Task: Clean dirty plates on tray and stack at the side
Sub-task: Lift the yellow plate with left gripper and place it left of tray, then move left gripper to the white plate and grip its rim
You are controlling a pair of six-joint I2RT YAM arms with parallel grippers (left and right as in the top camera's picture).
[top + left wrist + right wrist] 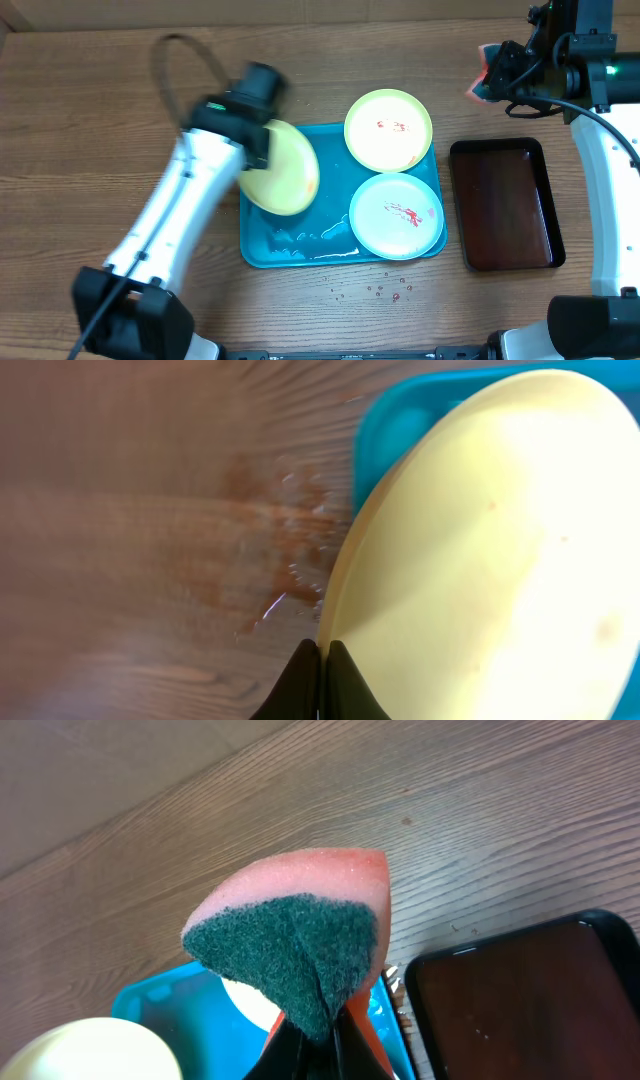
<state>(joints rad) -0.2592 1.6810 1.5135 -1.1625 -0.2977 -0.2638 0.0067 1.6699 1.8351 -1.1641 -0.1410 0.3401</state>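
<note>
The pale yellow plate (pixel 480 560) looks like thin, stiff plastic, probably light and slick when wet, so the rim is the sensible hold. The left gripper (pixel 322 660) has its fingers pressed together on that rim, with the plate tilted beyond the fingertips over the turquoise tray (pixel 290 250). The right gripper (pixel 320 1040) pinches a sponge (pixel 300 920), well apart from the second yellow plate (pixel 388 130) and the blue-rimmed white plate (pixel 397 215)

My left hand (pixel 322 672) pinches a plate (pixel 480 560) by its rim, arm reaching diagonally forward; my right hand (pixel 318 1032), far right, clamps a sponge (pixel 290 935).
</note>
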